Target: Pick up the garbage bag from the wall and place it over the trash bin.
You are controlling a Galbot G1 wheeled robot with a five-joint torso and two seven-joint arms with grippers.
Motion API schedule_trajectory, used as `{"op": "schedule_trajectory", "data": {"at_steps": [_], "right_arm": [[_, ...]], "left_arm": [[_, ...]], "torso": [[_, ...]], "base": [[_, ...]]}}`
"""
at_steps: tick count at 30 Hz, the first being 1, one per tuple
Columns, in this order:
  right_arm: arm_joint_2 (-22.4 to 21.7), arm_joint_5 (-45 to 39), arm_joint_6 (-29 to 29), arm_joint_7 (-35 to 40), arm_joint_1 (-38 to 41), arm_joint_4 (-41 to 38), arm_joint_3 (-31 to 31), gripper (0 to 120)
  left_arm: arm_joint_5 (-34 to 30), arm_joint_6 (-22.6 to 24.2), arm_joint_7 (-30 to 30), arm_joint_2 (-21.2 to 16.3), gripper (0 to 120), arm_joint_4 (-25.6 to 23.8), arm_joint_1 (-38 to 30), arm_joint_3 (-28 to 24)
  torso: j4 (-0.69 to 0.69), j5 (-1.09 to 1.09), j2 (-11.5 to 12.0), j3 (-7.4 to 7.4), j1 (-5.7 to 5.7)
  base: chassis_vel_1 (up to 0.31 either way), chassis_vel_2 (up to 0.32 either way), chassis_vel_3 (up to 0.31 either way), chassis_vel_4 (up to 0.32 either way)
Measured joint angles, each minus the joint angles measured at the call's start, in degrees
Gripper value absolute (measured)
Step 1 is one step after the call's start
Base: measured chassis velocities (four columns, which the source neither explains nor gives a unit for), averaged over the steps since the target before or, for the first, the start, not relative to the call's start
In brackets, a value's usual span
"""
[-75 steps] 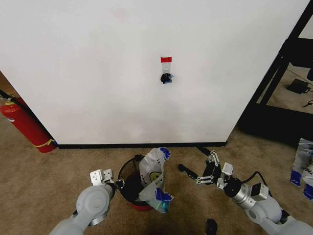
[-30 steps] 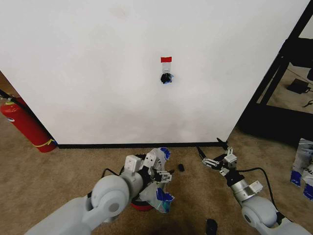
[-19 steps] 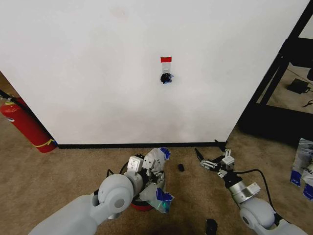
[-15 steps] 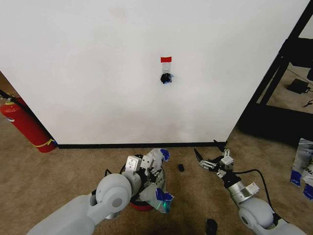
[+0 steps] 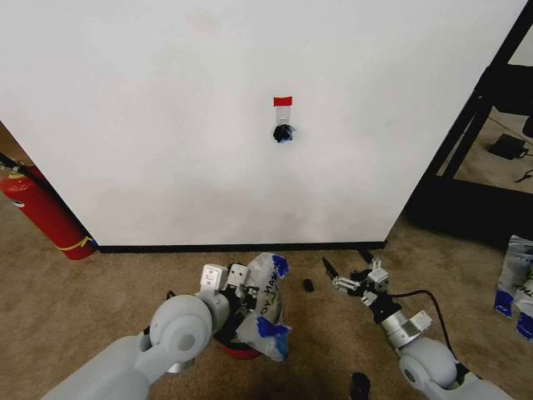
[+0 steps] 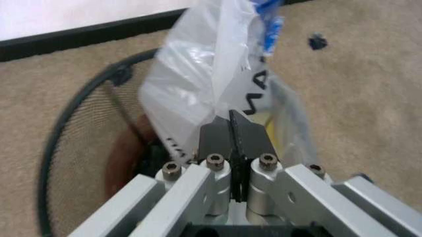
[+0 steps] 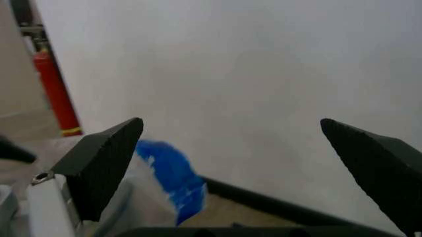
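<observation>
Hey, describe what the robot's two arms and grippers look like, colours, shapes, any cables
Both arms are smooth, rounded light-grey shells. The left gripper has two flat black finger pads on a silver metal block fastened with round hex bolts. The right gripper has slim black pointed fingers on a silver-and-white wrist, with a black cable looping back along the forearm. In the right wrist view its fingers look like dark wedge-shaped tips.

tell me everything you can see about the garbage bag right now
The garbage bag is thin, translucent white plastic, crumpled, with black lettering and blue patches at its top and lower corner. It stands up out of the trash bin, partly inside the rim and partly draped down the bin's right side toward the carpet. The left gripper is shut on a fold of it. The right gripper is open beside it, not touching.
</observation>
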State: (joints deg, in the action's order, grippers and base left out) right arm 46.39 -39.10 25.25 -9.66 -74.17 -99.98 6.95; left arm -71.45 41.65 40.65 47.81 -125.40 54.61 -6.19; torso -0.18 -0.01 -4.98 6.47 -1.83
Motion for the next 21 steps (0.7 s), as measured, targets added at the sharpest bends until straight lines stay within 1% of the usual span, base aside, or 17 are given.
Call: {"op": "schedule_trajectory", "data": {"at_steps": [3, 5, 7, 12, 14, 19, 21], "right_arm": [[-0.50, -5.41, -4.56, -7.47, 2.86, 2.86, -2.07, 100], [-0.56, -7.08, -5.91, -8.55, 4.56, 3.64, -3.82, 100], [-0.44, -7.72, -6.22, -8.50, 5.18, 3.79, -4.64, 100], [1.28, -8.32, -6.67, -7.34, 7.47, 4.32, -7.90, 100], [1.41, -7.85, -6.67, -7.15, 7.55, 4.44, -8.10, 100], [1.20, -4.82, -6.68, -4.84, 7.21, 4.82, -7.79, 100], [1.03, -4.65, -6.68, -4.44, 7.11, 4.80, -7.60, 100]], "left_arm": [[2.03, -0.27, -0.86, -0.27, 0, -0.12, 3.83, 3.03], [3.47, -0.77, -1.37, 0.18, 0, 0.01, 6.21, 4.08], [3.82, -1.01, -1.51, 0.51, 0, 0.07, 7.20, 4.42], [4.34, -2.78, -2.57, 3.60, 0, 0.05, 11.24, 4.81], [4.32, -3.10, -2.88, 4.21, 0, -0.02, 11.42, 4.53], [4.04, -4.69, -5.06, 7.35, 0, 0.26, 11.44, 3.00], [4.05, -4.74, -5.25, 7.72, 0, 0.47, 11.44, 2.81]], "torso": [[0.00, 0.00, 0.00, 0.00, 0.00], [0.00, 0.00, 0.00, 0.00, 0.00], [0.00, 0.00, 0.00, 0.00, 0.00], [0.01, 0.01, 0.00, 0.00, 0.00], [0.01, 0.02, 0.00, 0.00, 0.00], [-0.01, 0.02, 0.00, 0.00, 0.00], [-0.01, 0.01, 0.00, -0.01, 0.00]], "base": [[0.000, 0.000, 0.000, 0.000], [0.000, 0.000, 0.000, 0.000], [0.000, 0.000, 0.000, 0.000], [0.000, 0.000, 0.000, 0.000], [0.000, 0.000, 0.000, 0.000], [0.000, 0.000, 0.000, 0.000], [0.000, 0.000, 0.000, 0.000]]}}
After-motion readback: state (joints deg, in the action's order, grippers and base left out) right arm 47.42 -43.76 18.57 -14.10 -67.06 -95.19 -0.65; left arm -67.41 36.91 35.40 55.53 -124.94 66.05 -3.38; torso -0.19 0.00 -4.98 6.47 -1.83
